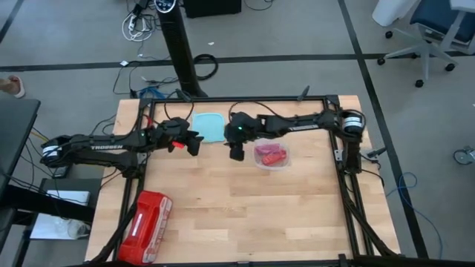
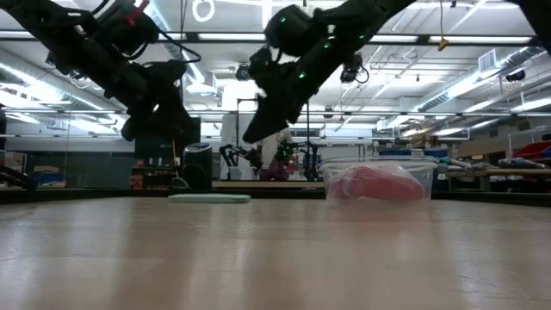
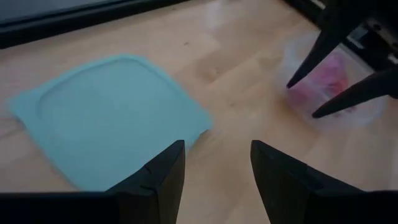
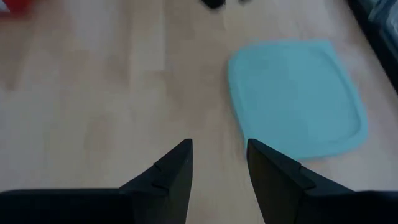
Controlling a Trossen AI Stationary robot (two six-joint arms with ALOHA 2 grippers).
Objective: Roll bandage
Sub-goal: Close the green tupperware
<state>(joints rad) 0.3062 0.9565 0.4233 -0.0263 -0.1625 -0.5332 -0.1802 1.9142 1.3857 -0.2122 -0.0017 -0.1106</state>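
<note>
Getting the dusky pink-red soft fabric bandage (image 1: 270,155) out of its clear, shallow plastic tub (image 1: 285,162) looks like the step in hand, since the strip lies bunched inside that tub and cannot be rolled there. The tub sits just beside the right tool (image 1: 236,153), on the side away from the left arm. That right tool hangs above the pale wooden surface (image 1: 245,215) with its two dark fingers (image 4: 168,171) parted and nothing between them. To do this well, I judge it should swing over the tub and come down with jaws wide across the fabric's bulk, pinching a loose fold rather than the tub wall, because so light a container would likely lift along with it. The left tool (image 1: 193,143) hovers near, also spread and empty, and could pin the tub's rim meanwhile. A flat pale turquoise square lid (image 1: 209,126) lies on the surface between the two tools. A glossy red plastic case (image 1: 145,226) rests well apart, by the near edge.
</note>
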